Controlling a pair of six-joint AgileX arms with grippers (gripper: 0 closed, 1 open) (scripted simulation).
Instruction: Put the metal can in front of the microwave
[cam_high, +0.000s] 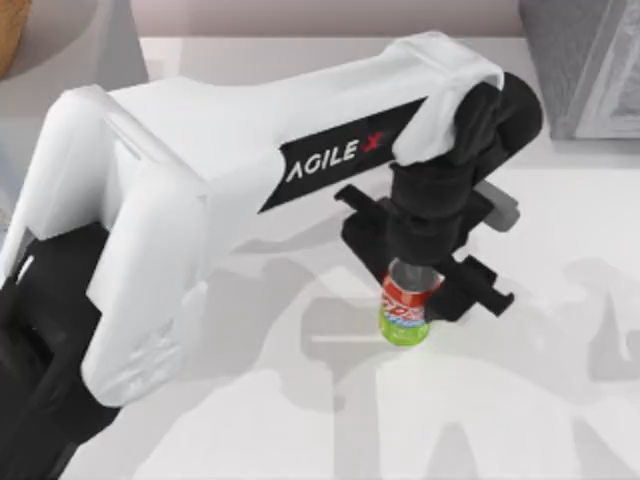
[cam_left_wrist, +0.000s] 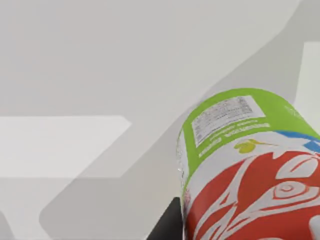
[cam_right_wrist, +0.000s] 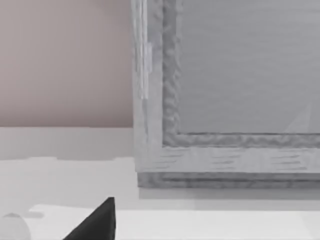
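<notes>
**Left gripper closed around the can near the table's middle**

The left arm's black two-finger gripper (cam_high: 425, 285) reached down over the small upright metal can (cam_high: 405, 312) with its red upper band and lime-green lower band, its jaws narrowed onto the can's upper part. The can stood on the white table (cam_high: 300, 420), right of centre. In the left wrist view the can's (cam_left_wrist: 250, 170) green label sat close. A speckled grey box (cam_high: 585, 65) stood at the far right corner, well apart. Whether the right gripper was open, I cannot tell.
</notes>
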